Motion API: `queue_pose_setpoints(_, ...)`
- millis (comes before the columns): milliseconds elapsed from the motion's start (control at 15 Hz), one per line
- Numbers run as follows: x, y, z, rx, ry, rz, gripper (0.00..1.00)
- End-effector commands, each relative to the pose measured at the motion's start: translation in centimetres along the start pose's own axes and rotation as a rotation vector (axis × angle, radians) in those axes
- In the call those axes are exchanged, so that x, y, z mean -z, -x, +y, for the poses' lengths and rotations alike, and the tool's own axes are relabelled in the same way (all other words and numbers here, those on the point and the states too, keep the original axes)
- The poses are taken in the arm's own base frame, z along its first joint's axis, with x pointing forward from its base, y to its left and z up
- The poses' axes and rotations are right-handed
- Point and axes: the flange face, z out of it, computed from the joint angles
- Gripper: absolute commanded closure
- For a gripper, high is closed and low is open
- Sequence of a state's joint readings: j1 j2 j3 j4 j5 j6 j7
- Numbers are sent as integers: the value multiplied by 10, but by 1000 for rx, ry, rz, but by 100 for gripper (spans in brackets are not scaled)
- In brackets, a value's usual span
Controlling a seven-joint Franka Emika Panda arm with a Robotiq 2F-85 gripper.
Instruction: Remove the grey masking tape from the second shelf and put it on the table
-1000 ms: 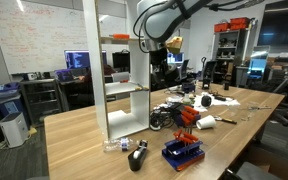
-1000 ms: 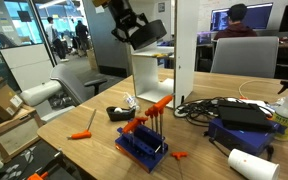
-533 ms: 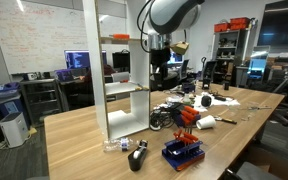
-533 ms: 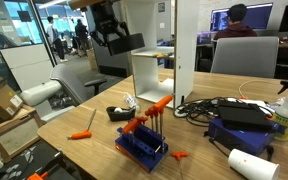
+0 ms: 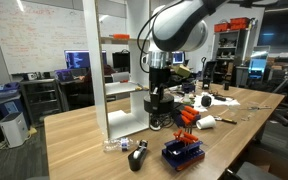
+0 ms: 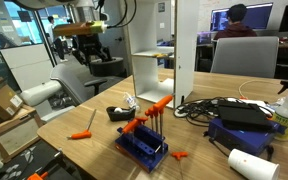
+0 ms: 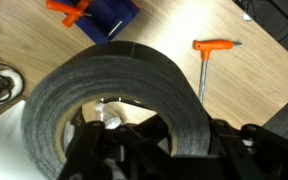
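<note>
My gripper (image 7: 160,142) is shut on the grey masking tape (image 7: 134,68), a wide grey ring that fills the wrist view; one jaw is inside the ring and one outside. It hangs above the wooden table (image 7: 249,95). In both exterior views the gripper (image 5: 156,98) (image 6: 84,47) is low and clear of the white shelf unit (image 5: 117,75) (image 6: 156,60), off to one side of it. The tape itself shows as a dark shape in the exterior views. The table (image 5: 79,140) (image 6: 89,120) lies below it.
A blue box with orange tools (image 5: 182,150) (image 6: 144,146) (image 7: 110,16) stands near the table's front. An orange-handled screwdriver (image 7: 216,45) (image 6: 81,134) lies on the wood. An upright black gadget (image 5: 137,156) and cables and parts (image 6: 229,112) sit beside the shelf unit.
The arm has swung away from the shelf unit and come down toward the table, carrying the tape.
</note>
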State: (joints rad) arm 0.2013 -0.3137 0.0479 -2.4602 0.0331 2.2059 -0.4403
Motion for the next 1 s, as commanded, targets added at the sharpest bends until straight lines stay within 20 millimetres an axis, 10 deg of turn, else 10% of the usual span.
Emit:
queue_pose_setpoints(0,-36,14,-27,32,-8,48,80)
queue_pose_setpoints(933,-204,26,-40,42,-16,-37,80)
